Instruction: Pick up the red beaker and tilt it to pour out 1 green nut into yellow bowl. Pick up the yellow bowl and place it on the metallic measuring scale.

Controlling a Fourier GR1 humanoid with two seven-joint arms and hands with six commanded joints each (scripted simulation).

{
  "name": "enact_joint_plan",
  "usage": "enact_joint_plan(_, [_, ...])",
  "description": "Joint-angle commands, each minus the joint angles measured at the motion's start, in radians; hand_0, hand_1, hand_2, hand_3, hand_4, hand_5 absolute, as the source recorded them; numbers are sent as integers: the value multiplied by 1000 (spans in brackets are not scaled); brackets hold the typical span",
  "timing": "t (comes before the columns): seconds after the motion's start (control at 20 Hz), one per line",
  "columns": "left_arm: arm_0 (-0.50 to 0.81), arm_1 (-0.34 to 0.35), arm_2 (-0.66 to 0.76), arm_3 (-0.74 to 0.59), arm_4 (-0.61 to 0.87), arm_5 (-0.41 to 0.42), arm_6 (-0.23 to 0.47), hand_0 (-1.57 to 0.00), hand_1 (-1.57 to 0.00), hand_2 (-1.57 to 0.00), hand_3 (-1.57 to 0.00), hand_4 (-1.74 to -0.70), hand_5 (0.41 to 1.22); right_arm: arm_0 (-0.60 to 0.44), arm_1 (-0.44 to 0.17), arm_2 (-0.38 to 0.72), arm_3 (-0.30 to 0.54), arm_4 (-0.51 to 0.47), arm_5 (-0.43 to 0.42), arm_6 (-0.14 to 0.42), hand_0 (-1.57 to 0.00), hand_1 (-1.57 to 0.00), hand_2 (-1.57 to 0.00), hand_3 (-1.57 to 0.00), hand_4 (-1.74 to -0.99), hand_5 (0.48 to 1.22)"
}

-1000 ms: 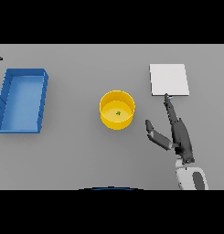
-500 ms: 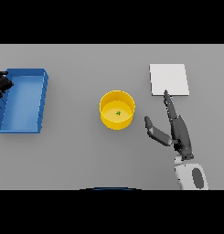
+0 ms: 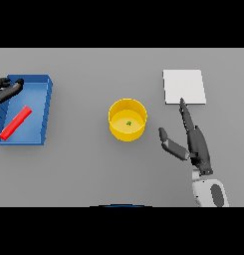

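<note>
Risk first: right hand (image 3: pixel 193 142), open, fingers straight, thumb spread, empty, just right of yellow bowl (image 3: pixel 127 119); could knock bowl sideways and spill green nut (image 3: pixel 129 123) if closed off-centre. Fingertips near scale (image 3: pixel 183 86). Left hand (image 3: pixel 6 89) relaxed, empty, over blue tray (image 3: pixel 44 112); red beaker (image 3: pixel 15 122) lying inside.

Dark right hand (image 3: pixel 195 144), white-grey forearm; dark left hand (image 3: pixel 5 89).
</note>
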Motion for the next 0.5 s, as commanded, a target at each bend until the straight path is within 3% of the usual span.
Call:
enact_joint_plan(0.0, [-11, -8, -4, 13, -13, 6, -4, -262, -231, -219, -185, -741, 648, 3, 1, 1, 15, 5, 0, 3, 1, 1, 1, 1, -1156, 690])
enact_joint_plan(0.2, [-30, -35, -6, 62, -44, 40, -24, -107, -94, -89, -75, -708, 647, 10, 0, 5, 4, 11, -3, -7, 1, 1, 1, 1, -1176, 688])
enact_joint_plan(0.3, [-24, -36, 0, 48, -49, 73, -47, -68, -60, -57, -48, -708, 658, 12, -1, 17, -3, 47, -18, 34, 1, 1, 1, 1, -1175, 672])
enact_joint_plan(0.35, [-18, -39, 8, 49, -49, 86, -79, -54, -48, -45, -38, -711, 663, -1, -10, 26, -9, 81, -28, 54, 1, 1, 1, 1, -1163, 677])
enact_joint_plan(0.45, [-21, -45, 15, 54, -48, 97, -95, -34, -30, -29, -24, -710, 679, -20, -37, 49, -1, 100, 9, 38, 1, 1, 1, 1, -1132, 703])
